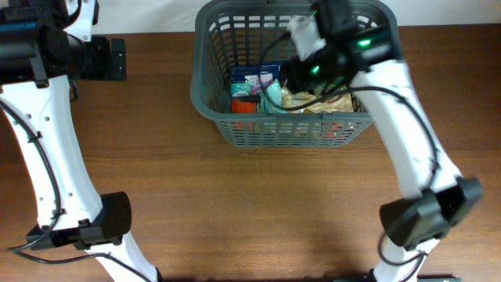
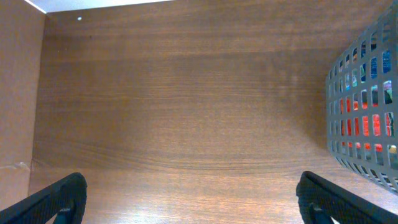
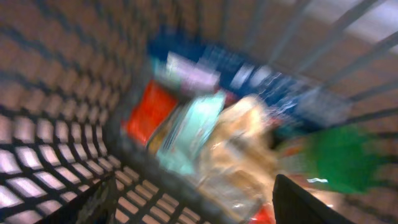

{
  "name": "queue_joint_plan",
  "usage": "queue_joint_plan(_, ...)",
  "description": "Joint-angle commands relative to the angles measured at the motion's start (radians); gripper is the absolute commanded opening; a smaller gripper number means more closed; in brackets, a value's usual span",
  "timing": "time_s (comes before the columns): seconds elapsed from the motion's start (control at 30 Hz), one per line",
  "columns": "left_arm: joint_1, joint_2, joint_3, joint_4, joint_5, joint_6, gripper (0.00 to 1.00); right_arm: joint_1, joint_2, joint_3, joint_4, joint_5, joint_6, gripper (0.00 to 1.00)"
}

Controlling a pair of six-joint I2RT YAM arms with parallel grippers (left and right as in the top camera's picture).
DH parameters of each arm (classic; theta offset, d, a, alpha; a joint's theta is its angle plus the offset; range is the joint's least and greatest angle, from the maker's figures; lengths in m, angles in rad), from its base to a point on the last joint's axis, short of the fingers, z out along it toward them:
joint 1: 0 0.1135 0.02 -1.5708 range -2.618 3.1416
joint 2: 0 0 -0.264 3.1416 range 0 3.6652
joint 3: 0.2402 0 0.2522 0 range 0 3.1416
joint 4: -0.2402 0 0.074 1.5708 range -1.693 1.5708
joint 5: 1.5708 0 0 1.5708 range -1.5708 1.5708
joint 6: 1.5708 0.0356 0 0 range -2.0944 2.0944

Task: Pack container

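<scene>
The dark grey slotted basket (image 1: 205,94) stands at the back middle of the table. It holds several grocery packs: a red one (image 3: 149,112), a pale teal one (image 3: 193,134), a clear bag of tan food (image 3: 239,149), blue packs (image 3: 261,81) and a green one (image 3: 339,158). My right gripper (image 1: 301,74) hangs over the basket's inside, part open and empty; the right wrist view (image 3: 199,208) is blurred by motion. My left gripper (image 2: 186,205) is open and empty over bare table left of the basket (image 2: 364,112).
The table is brown wood. My left gripper is at the back left. The left arm's base (image 1: 102,223) and the right arm's base (image 1: 427,215) stand near the front edge.
</scene>
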Motion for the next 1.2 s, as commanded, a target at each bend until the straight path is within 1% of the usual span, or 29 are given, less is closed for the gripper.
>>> queue_joint_plan(0.0,0.003,-0.001,-0.005,0.0,0.01,-0.013,0.99,-0.045,-0.104,0.183,-0.048,0.122,0.004,0.75)
queue_joint_plan(0.13,0.003,-0.001,-0.005,0.0,0.01,-0.013,0.99,-0.13,-0.138,0.315,-0.107,0.208,0.004,0.78)
queue_joint_plan(0.27,0.003,-0.001,-0.005,0.0,0.01,-0.013,0.99,-0.282,-0.185,0.331,-0.114,0.21,0.032,0.79)
queue_joint_plan(0.37,0.003,-0.001,-0.005,0.0,0.01,-0.013,0.99,-0.435,-0.21,0.331,-0.132,0.205,0.087,0.8)
queue_joint_plan(0.47,0.003,-0.001,-0.005,0.0,0.01,-0.013,0.99,-0.576,-0.221,0.331,-0.146,0.164,0.178,0.88)
queue_joint_plan(0.5,0.003,-0.001,-0.005,0.0,0.01,-0.013,0.99,-0.612,-0.221,0.331,-0.148,0.145,0.206,0.99)
queue_joint_plan(0.57,0.003,-0.001,-0.005,0.0,0.01,-0.013,0.99,-0.691,-0.22,0.33,-0.154,0.092,0.279,0.99)
queue_joint_plan(0.7,0.003,-0.001,-0.005,0.0,0.01,-0.013,0.99,-0.758,-0.22,0.33,-0.157,0.074,0.301,0.99)
queue_joint_plan(0.83,0.003,-0.001,-0.005,0.0,0.01,-0.013,0.99,-0.773,-0.22,0.33,-0.156,0.072,0.301,0.99)
queue_joint_plan(0.93,0.003,-0.001,-0.005,0.0,0.01,-0.013,0.99,-0.773,-0.231,0.331,-0.15,0.026,0.285,0.99)
queue_joint_plan(1.03,0.003,-0.001,-0.005,0.0,0.01,-0.013,0.99,-0.773,-0.286,0.331,-0.157,-0.005,0.189,0.99)
queue_joint_plan(1.17,0.003,-0.001,-0.005,0.0,0.01,-0.013,0.99,-0.773,-0.397,0.33,-0.177,-0.005,0.171,0.99)
